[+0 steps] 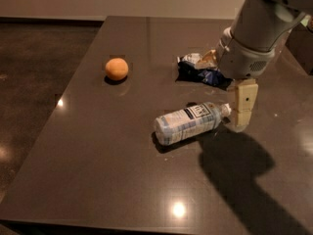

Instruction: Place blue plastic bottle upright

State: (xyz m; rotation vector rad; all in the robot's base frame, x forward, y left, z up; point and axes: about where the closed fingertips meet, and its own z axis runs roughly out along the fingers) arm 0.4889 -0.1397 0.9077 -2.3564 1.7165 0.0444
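The blue plastic bottle (pixel 188 122) lies on its side near the middle of the dark table (pixel 112 170). Its white cap points right and its pale label with the dark logo panel faces up. My gripper (pixel 240 123) hangs from the grey arm (pixel 254 33) at the right. It is low over the table, right beside the bottle's cap end. It holds nothing that I can see.
A crumpled blue-and-white snack bag (pixel 199 70) lies behind the bottle, partly hidden by the arm. An orange (pixel 117 68) sits at the left rear. The table's left edge borders a dark floor (pixel 34 82).
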